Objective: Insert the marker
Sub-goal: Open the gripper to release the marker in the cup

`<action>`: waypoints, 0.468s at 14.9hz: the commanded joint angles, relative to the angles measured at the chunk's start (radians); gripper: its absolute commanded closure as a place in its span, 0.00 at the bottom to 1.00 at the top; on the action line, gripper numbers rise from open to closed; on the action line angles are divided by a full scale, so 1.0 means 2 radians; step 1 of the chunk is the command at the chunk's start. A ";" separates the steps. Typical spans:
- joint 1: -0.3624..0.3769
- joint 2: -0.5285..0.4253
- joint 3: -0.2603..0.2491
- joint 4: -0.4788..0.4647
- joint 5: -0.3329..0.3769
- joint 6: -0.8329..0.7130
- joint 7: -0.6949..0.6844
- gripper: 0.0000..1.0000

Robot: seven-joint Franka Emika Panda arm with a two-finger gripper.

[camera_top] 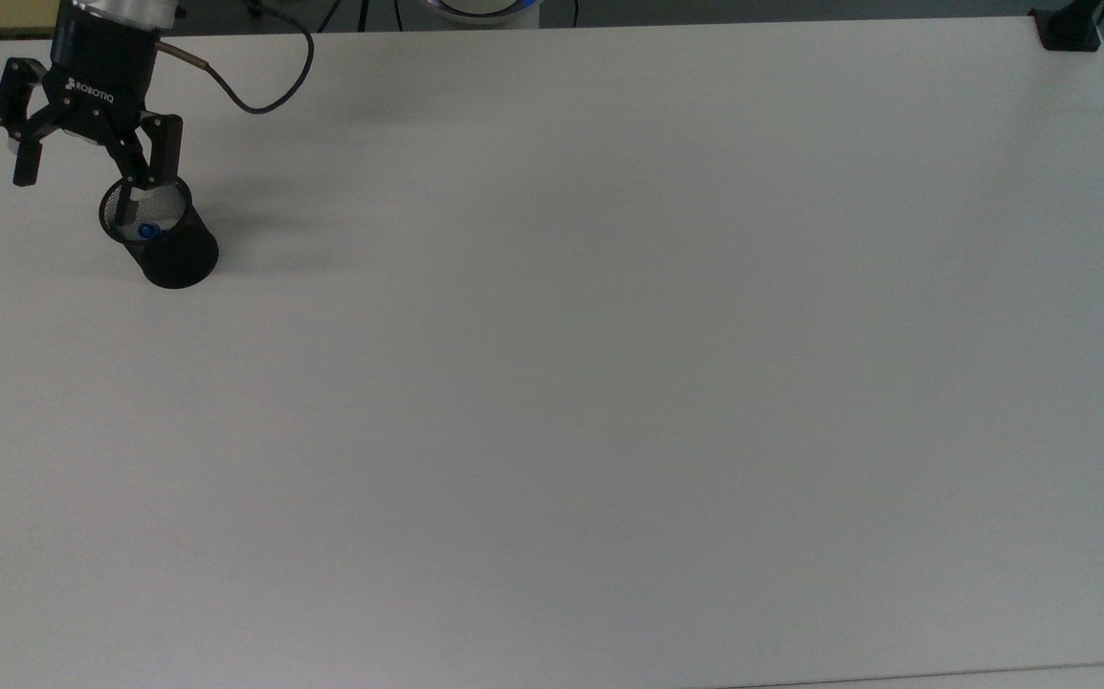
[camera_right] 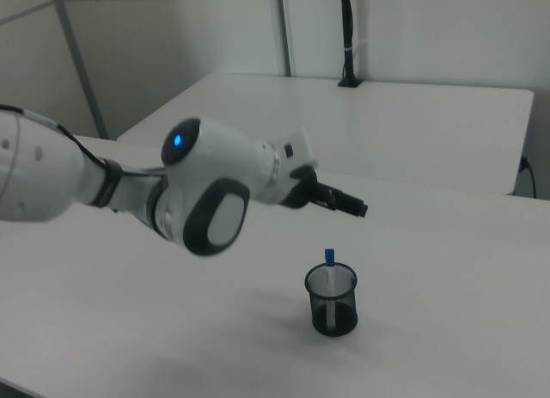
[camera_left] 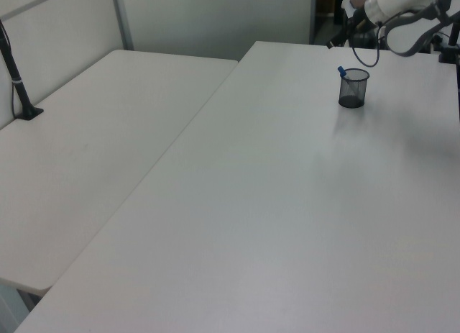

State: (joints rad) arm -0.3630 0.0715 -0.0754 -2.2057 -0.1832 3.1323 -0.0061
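A black mesh cup (camera_top: 169, 251) stands near the top view's upper left corner of the white table (camera_top: 609, 383). The marker (camera_top: 147, 231) stands inside it, leaning on the rim. Its blue end pokes just above the rim in the left view, marker (camera_left: 341, 71) in cup (camera_left: 353, 90), and in the right view, marker (camera_right: 329, 259) in cup (camera_right: 332, 300). My gripper (camera_top: 81, 184) hangs open above the cup, up and to the top view's left, with nothing between its fingers. The right view puts the gripper (camera_right: 342, 203) clear of the marker's end.
The gripper's black cable (camera_top: 265, 91) loops over the table behind the cup. A black clamp (camera_top: 1069, 29) sits at the top view's far right corner. A second white table (camera_left: 100, 131) with a black post (camera_left: 18, 81) adjoins on the left view's left.
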 commanded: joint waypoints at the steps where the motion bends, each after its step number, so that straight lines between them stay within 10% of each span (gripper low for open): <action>1: 0.036 -0.030 -0.001 0.067 0.007 -0.166 0.048 0.00; 7: 0.103 -0.033 0.000 0.198 0.046 -0.437 0.106 0.00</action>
State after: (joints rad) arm -0.2216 0.0048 -0.0705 -1.9370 -0.1518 2.5002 0.1571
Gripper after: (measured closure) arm 0.000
